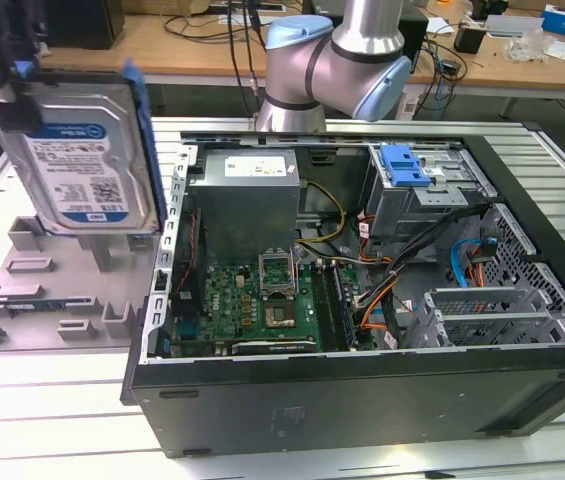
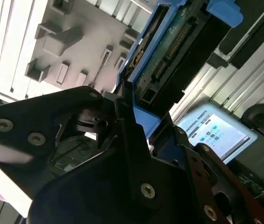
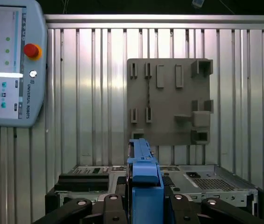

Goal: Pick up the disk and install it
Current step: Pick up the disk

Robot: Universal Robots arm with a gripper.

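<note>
Exterior view, hand (image 1: 7,55) mostly cut off, clamped on disk (image 1: 77,160) above grey plate (image 1: 42,290).

The scene holds one disk (image 1: 77,160), one open computer case (image 1: 362,405), one grey fixture plate (image 1: 62,282) and one slatted metal desk (image 1: 52,420). Inside the case are one grey power supply box (image 1: 247,200), one green motherboard (image 1: 252,300) and one blue ribbed latch (image 1: 405,165). One robot arm (image 1: 332,55) and one teach pendant (image 3: 5,60) are also visible.

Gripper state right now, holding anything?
Gripper: closed on the disk, held in the air above the grey holder plate, at the exterior view's left of the open computer case.
</note>
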